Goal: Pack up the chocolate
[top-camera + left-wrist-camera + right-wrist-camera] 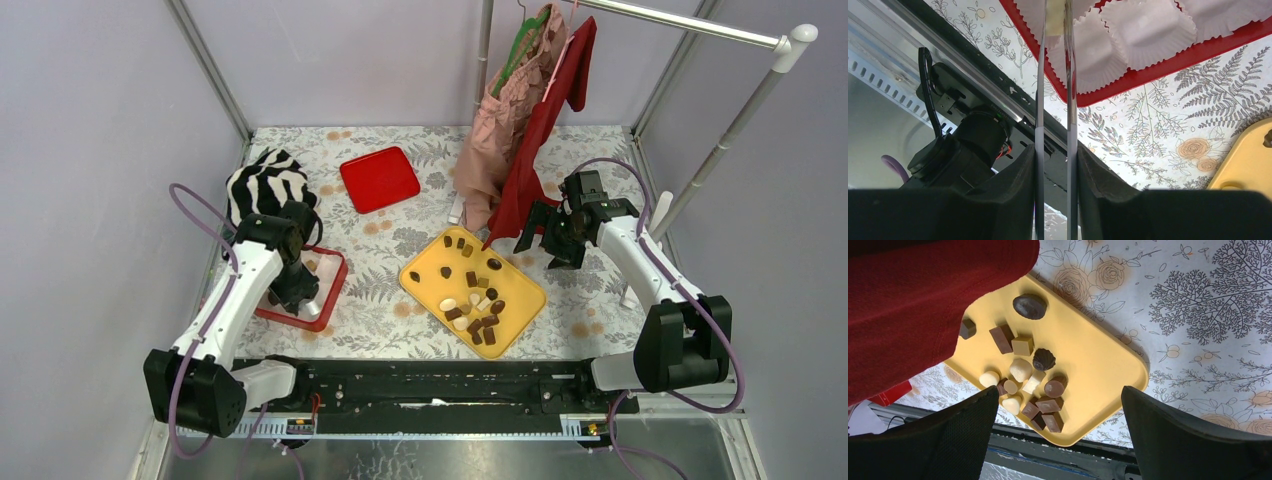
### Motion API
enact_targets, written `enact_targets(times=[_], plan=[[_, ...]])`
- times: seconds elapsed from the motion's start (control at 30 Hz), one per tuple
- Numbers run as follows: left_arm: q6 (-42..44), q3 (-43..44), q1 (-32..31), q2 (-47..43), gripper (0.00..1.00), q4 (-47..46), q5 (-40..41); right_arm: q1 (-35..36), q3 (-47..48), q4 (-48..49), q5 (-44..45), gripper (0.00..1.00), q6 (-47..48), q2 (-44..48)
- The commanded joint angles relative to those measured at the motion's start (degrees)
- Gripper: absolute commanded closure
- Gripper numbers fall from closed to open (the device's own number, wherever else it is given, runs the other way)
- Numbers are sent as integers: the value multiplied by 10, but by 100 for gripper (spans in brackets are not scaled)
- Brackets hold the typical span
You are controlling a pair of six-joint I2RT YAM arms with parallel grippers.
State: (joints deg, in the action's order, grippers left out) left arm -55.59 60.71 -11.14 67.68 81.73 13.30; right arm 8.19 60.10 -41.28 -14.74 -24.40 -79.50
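The right claw (pixel 1059 390) is hovering spread wide over small brown, tan and cream chocolate pieces (pixel 1020 369) crowding the yellow plastic tray (pixel 1098 360), risking knocked neighbours or snagging the hanging red cloth garment (pixel 908 305). The left claw (pixel 1055 60) is hanging over the red paper-cup box (pixel 1158 73); it is pinching something pale

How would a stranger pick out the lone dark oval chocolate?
Find the yellow tray at the floral table's middle. Near its far right edge, apart from the cluster of pieces at its near end, lies the dark oval chocolate: smooth, domed, almost black, touching nothing.
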Motion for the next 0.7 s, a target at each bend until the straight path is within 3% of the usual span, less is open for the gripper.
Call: enact_targets(times=[0.0,0.17,0.37,0.57,0.67], plan=[[14,-1,5,1,100,-14,5,-3,5,4,-17,0,8,-4],[14,-1,5,5,79,-9,15,-2,9,5,-19,0,8,-10],[12,-1,5,8,63,-8,20,-2,9,7,-19,0,8,-15],[10,1,5,9,53,-10,21,-2,12,7,-20,0,8,-20],[9,4,5,7,53,-11,21,-2,13,7,-21,0,7,-22]])
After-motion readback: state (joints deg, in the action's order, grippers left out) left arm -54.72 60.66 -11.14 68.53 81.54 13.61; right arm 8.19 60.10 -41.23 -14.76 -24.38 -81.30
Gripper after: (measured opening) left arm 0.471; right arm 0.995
